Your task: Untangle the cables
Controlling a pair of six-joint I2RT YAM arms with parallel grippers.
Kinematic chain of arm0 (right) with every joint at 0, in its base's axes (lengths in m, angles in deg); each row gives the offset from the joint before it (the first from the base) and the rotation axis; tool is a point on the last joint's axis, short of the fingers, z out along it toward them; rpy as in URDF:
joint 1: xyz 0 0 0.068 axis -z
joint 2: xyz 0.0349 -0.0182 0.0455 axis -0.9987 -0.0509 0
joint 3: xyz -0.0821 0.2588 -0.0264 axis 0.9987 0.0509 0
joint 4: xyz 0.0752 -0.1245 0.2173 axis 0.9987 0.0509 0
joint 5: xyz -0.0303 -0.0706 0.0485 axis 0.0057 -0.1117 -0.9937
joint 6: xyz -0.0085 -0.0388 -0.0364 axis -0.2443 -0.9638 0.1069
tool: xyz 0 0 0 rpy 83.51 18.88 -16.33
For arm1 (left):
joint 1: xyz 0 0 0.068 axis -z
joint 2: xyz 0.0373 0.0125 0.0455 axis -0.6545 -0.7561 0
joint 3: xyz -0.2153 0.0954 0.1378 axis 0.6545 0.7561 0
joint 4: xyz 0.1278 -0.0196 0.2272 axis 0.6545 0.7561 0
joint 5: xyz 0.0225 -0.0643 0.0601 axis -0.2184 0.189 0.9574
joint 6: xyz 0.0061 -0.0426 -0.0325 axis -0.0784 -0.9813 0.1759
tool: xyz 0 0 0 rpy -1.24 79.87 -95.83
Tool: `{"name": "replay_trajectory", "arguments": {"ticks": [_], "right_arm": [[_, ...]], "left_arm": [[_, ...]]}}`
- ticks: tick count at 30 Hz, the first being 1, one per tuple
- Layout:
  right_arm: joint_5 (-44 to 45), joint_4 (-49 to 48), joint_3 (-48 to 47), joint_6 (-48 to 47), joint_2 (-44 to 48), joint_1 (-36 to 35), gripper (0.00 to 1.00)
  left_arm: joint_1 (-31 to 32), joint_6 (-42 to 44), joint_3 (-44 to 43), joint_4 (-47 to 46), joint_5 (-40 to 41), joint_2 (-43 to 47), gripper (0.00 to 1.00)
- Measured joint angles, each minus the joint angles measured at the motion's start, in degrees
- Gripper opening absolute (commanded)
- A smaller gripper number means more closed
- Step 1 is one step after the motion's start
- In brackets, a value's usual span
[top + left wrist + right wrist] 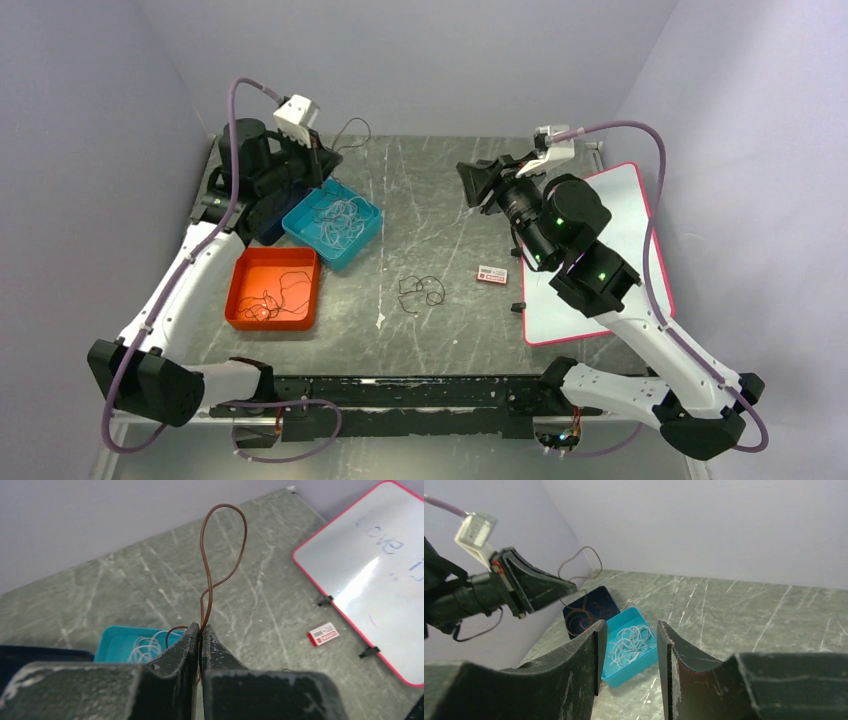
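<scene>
My left gripper [201,627] is shut on a thin brown cable [222,545] that loops up from its tips. From above, that gripper [322,152] hangs over the back left trays with the brown cable [352,130] curling past it. A small tangle of dark cables [421,291] lies on the table's middle. My right gripper [470,185] is raised at the back right. Its jaws stand apart in the right wrist view [628,630], with nothing between them. It faces the left gripper [569,586] and its brown cable [584,562].
A teal tray [365,235] holds whitish cables, an orange tray [240,290] dark ones, and a dark blue tray [596,596] brown ones. A red-rimmed whiteboard [610,270] lies at the right, a small red-and-white box [491,275] beside it.
</scene>
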State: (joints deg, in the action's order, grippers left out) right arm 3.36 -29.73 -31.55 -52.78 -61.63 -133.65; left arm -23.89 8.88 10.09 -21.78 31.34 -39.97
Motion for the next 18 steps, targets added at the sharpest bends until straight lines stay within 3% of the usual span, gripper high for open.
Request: {"name": "replay_trajectory", "arguments": {"ticks": [9,18], "right_arm": [[-0.07,0.79,2.93,-0.72,0.59,0.00,0.45],[-0.72,1.64,5.84,-0.74,1.95,0.00,0.45]], "left_arm": [[-11.43,4.04,-2.84,4.07,3.17,-0.59,0.07],[-19.96,5.29,-4.74,3.10,6.47,-7.30,0.07]]}}
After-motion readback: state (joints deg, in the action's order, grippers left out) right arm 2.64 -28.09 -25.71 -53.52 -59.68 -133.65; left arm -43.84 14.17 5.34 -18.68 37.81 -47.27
